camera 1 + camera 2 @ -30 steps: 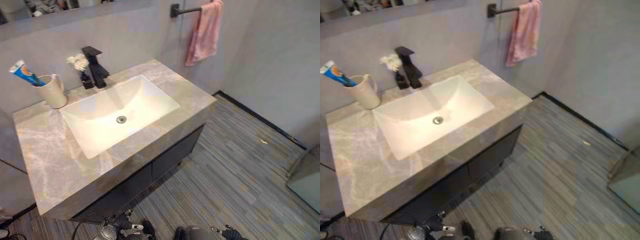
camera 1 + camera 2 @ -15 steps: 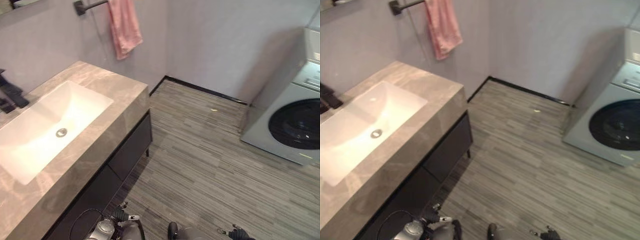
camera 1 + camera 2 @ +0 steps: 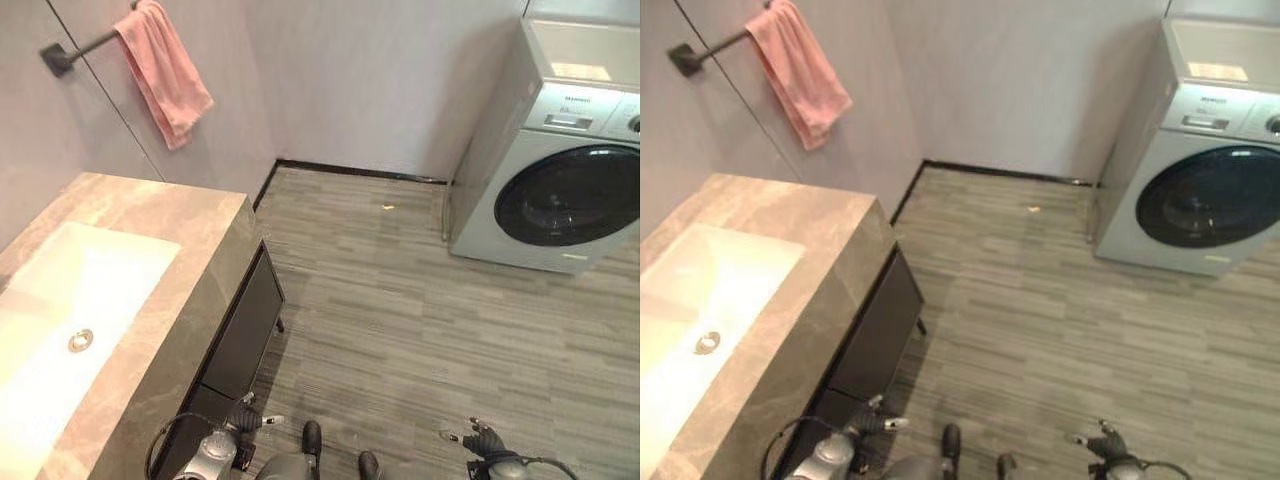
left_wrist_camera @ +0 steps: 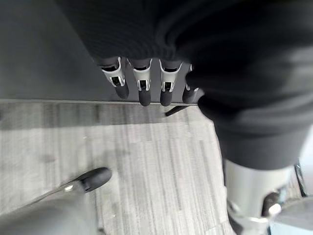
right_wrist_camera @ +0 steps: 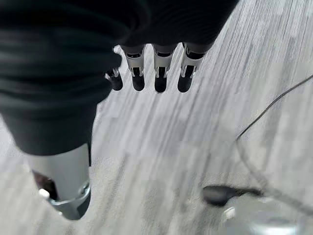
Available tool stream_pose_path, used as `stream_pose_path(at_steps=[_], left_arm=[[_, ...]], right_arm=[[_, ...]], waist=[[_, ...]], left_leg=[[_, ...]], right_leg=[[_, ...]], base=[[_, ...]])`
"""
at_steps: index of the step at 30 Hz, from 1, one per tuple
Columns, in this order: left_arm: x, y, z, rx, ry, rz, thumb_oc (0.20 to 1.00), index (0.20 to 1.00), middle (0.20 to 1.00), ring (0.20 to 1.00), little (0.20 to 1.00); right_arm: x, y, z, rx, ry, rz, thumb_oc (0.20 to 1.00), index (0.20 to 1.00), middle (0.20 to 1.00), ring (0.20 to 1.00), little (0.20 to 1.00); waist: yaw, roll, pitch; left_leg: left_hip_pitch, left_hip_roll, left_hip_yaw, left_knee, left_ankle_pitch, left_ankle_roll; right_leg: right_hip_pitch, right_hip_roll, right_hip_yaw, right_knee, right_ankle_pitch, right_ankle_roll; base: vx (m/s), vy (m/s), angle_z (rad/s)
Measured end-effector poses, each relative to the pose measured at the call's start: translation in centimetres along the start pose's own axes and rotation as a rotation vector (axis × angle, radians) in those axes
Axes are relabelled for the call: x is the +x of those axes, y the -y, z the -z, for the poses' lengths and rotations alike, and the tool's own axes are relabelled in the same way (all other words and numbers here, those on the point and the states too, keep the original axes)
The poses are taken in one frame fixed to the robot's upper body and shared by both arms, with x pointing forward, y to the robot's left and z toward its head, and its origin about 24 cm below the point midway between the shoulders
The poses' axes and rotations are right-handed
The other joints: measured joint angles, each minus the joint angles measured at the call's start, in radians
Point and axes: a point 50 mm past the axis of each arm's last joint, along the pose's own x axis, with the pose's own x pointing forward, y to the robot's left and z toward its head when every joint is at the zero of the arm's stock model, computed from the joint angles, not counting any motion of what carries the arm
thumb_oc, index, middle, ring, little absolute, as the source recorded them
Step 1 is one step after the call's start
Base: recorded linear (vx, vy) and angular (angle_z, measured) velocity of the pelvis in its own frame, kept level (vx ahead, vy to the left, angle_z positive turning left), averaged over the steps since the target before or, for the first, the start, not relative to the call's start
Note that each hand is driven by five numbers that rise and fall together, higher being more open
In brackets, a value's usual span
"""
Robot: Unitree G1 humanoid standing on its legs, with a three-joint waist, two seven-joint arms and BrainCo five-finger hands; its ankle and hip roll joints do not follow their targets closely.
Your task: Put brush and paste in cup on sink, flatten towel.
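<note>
A pink towel (image 3: 165, 75) hangs bunched over the end of a black wall bar (image 3: 75, 50) at the upper left. Below it is the marble sink counter (image 3: 190, 290) with its white basin (image 3: 60, 300) and drain. My left hand (image 3: 245, 418) hangs low by the counter's dark cabinet. Its fingers (image 4: 142, 88) are straight and hold nothing. My right hand (image 3: 478, 438) hangs low over the floor on the right. Its fingers (image 5: 156, 73) are also straight and empty. Both hands are far from the towel.
A front-loading washing machine (image 3: 560, 170) stands against the wall at the right. The dark cabinet (image 3: 240, 330) under the counter borders the striped wood floor (image 3: 400, 320). A small scrap (image 3: 388, 207) lies on the floor near the back wall.
The camera has swung right: the cup with the paste and the tap have left the picture, and the washing machine has come further in. Both hands still hang low.
</note>
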Motion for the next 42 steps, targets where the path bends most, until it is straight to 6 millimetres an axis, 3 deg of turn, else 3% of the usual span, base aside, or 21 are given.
stream_pose_path(at_steps=[1,2,3,4,6,8,11,13,17,24,42], left_arm=[[0.1,-0.4,-0.3,0.002,0.012,-0.015,1.0,1.0,1.0,1.0,1.0],[0.1,-1.2,-0.9,0.014,0.038,-0.044,1.0,1.0,1.0,1.0,1.0],[0.4,-1.9,-2.1,0.021,0.069,-0.068,1.0,1.0,1.0,1.0,1.0],[0.4,-2.3,-2.8,0.021,0.098,-0.082,1.0,1.0,1.0,1.0,1.0],[0.5,-2.9,-3.6,0.02,0.131,-0.103,1.0,1.0,1.0,1.0,1.0],[0.4,-3.1,-2.8,0.017,0.102,-0.118,1.0,1.0,1.0,1.0,1.0],[0.1,-2.8,0.4,-0.021,-0.027,-0.14,1.0,1.0,1.0,1.0,1.0],[0.0,-2.4,0.8,-0.026,-0.038,-0.137,1.0,1.0,1.0,1.0,1.0],[0.2,-1.9,0.1,-0.035,-0.011,-0.125,1.0,1.0,1.0,1.0,1.0],[0.0,-1.9,0.4,-0.04,-0.01,-0.127,1.0,1.0,1.0,1.0,1.0],[-0.3,-1.7,0.8,-0.036,-0.01,-0.12,1.0,1.0,1.0,1.0,1.0]], right_arm=[[0.3,-0.5,-1.2,-0.01,0.037,-0.015,1.0,1.0,1.0,1.0,1.0],[0.6,-1.6,-3.8,-0.028,0.118,-0.049,1.0,1.0,1.0,1.0,1.0],[0.7,-2.2,-5.6,-0.043,0.186,-0.065,1.0,1.0,1.0,1.0,1.0],[0.6,-2.4,-5.9,-0.058,0.2,-0.069,1.0,1.0,1.0,1.0,1.0],[0.5,-2.9,-5.3,-0.08,0.186,-0.08,1.0,1.0,1.0,1.0,1.0],[0.5,-2.7,-4.8,-0.088,0.167,-0.071,1.0,1.0,1.0,1.0,1.0],[0.3,-2.4,-3.1,-0.074,0.122,-0.058,1.0,1.0,1.0,1.0,1.0],[0.1,-2.1,-2.2,-0.076,0.094,-0.05,1.0,1.0,1.0,1.0,1.0],[0.0,-1.9,-0.6,-0.06,0.026,-0.031,1.0,1.0,1.0,1.0,1.0],[0.4,-2.6,-2.2,-0.055,0.067,-0.041,1.0,1.0,1.0,1.0,1.0],[0.0,-3.0,-0.6,-0.047,0.026,-0.054,1.0,1.0,1.0,1.0,1.0]], waist=[[0.003,-0.007,0.004],[0.028,-0.013,0.021],[0.029,-0.025,0.032],[0.033,-0.041,0.043],[0.035,-0.056,0.053],[0.037,-0.061,0.061],[0.022,-0.061,0.06],[0.008,-0.063,0.061],[-0.013,-0.063,0.048],[-0.025,-0.057,0.017],[-0.024,-0.057,-0.038]], left_leg=[[0.0,0.0,0.026,0.0,-0.001,0.005],[0.0,0.026,0.107,-0.003,-0.003,0.01],[-0.007,0.022,0.135,0.017,-0.019,0.014],[-0.008,0.016,0.149,0.045,-0.039,0.015],[-0.018,0.022,0.145,0.14,-0.107,-0.002],[-0.02,0.028,0.154,0.183,-0.134,-0.01],[-0.02,0.042,0.156,0.203,-0.145,-0.015],[-0.021,0.046,0.156,0.204,-0.144,-0.015],[-0.015,0.054,0.177,0.196,-0.143,-0.009],[0.0,0.057,0.239,0.163,-0.149,0.002],[-0.016,0.056,0.236,0.162,-0.152,0.006]], right_leg=[[-0.036,0.001,-0.006,0.037,0.005,0.013],[-0.115,-0.014,-0.109,0.129,-0.013,0.063],[-0.147,-0.068,-0.242,0.145,-0.026,0.067],[-0.143,-0.123,-0.347,0.16,-0.034,0.062],[-0.08,-0.147,-0.394,0.09,-0.006,0.035],[-0.081,-0.142,-0.368,0.115,-0.02,0.008],[-0.073,-0.125,-0.353,0.121,-0.031,-0.005],[-0.073,-0.119,-0.351,0.116,-0.031,-0.005],[-0.074,-0.101,-0.322,0.091,-0.014,-0.007],[-0.079,-0.078,-0.247,0.032,0.04,-0.003],[-0.086,-0.076,-0.247,0.01,0.047,-0.002]], base=[[-0.19,0.057,-1.29],[-0.1,0.009,-1.48],[-0.07,0.014,-1.33],[0.07,0.003,-0.54],[0.06,0.035,-0.07],[0.08,0.004,-0.13],[0.06,0.034,-0.07],[0.07,0.088,-0.05],[0.03,0.089,-0.22],[0.0,0.057,-0.31],[0.02,-0.016,0.0]])
